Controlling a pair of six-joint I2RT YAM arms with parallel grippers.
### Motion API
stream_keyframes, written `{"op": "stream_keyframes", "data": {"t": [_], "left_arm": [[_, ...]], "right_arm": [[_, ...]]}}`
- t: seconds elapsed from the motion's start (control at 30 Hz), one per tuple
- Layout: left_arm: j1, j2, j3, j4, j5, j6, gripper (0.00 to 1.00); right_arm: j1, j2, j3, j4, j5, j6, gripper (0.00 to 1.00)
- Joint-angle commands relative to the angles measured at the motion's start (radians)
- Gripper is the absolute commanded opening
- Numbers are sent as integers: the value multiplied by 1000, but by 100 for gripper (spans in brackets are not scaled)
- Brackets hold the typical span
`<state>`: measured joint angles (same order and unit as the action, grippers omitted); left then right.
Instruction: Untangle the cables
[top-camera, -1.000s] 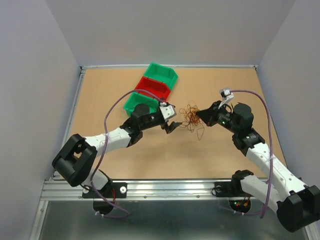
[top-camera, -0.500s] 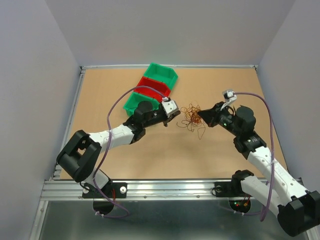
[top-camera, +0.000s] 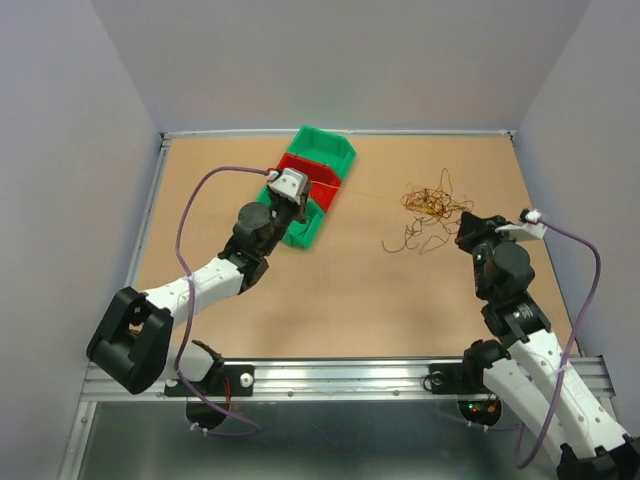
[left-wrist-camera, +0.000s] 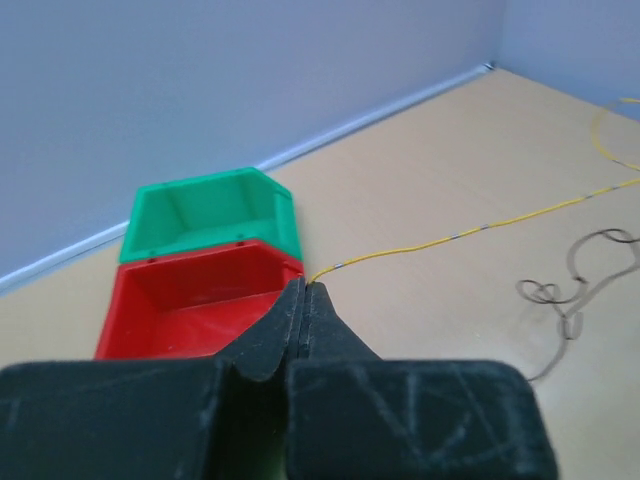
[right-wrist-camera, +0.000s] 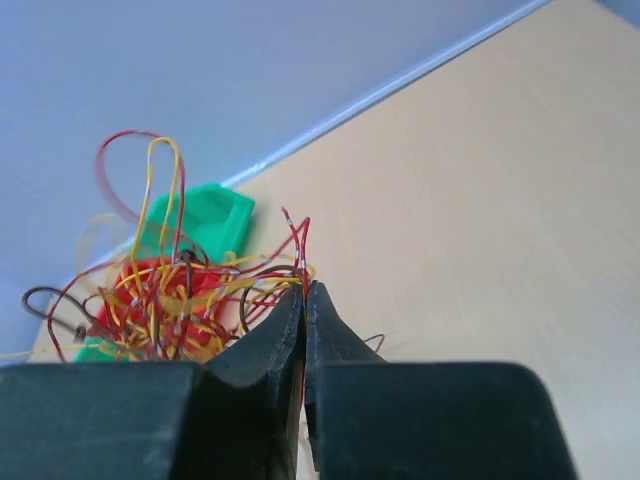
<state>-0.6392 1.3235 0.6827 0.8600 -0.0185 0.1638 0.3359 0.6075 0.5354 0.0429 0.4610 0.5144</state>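
The cables are a curly tangle (top-camera: 430, 204) of orange-yellow, red and dark wires at the right of the table. My right gripper (top-camera: 463, 226) is shut on strands at its near right edge. In the right wrist view the tangle (right-wrist-camera: 165, 290) bunches just past the closed tips (right-wrist-camera: 305, 290). One yellow cable (top-camera: 360, 192) runs taut from the tangle leftwards to my left gripper (top-camera: 303, 192), which is shut on its end above the bins. In the left wrist view the yellow cable (left-wrist-camera: 450, 238) leaves the closed tips (left-wrist-camera: 305, 287). A loose dark strand (top-camera: 408, 240) lies on the table below the tangle.
Three small bins stand in a row at the back left: a green bin (top-camera: 325, 150), a red bin (top-camera: 312, 172) and a nearer green bin (top-camera: 302, 226) partly under my left gripper. Grey walls close off the wooden table (top-camera: 350, 290) on three sides.
The left gripper closed on a yellow cable and drew back left over the bins. The right gripper pulled the tangle right and farther back, stretching that cable out between them.
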Motion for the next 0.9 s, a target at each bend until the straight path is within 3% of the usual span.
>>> {"op": "stream_keyframes", "data": {"t": [0.0, 0.13, 0.33, 0.53, 0.57, 0.6, 0.63, 0.7, 0.73, 0.8, 0.87], "left_arm": [[116, -82, -8, 83, -167, -130, 0], [183, -122, -20, 85, -130, -159, 0], [185, -161, -41, 109, -198, -159, 0], [199, -188, -43, 109, -252, -161, 0], [199, -191, -48, 112, -227, -159, 0], [199, -198, -52, 116, -190, -153, 0], [199, -205, -57, 131, -66, -147, 0], [196, -219, -80, 154, 84, -153, 0], [185, -221, -86, 165, 209, -158, 0], [156, -222, -87, 172, 288, -138, 0], [116, -225, -83, 153, 356, -92, 0]], "right_arm": [[0, -118, -48, -18, 370, 85, 4], [-1, -236, -92, -35, 500, 114, 4], [-1, -441, -141, -115, 669, 231, 3], [-1, -580, -154, -147, 676, 202, 7], [-1, -571, -147, -150, 654, 170, 16], [-1, -563, -140, -150, 618, 145, 67], [-1, -537, -124, -150, 538, 127, 85], [-1, -503, -101, -138, 394, 55, 99], [0, -464, -82, -127, 333, 23, 100], [-1, -421, -72, -85, 190, -78, 100], [-1, -381, -72, -52, -109, -157, 100]]}}
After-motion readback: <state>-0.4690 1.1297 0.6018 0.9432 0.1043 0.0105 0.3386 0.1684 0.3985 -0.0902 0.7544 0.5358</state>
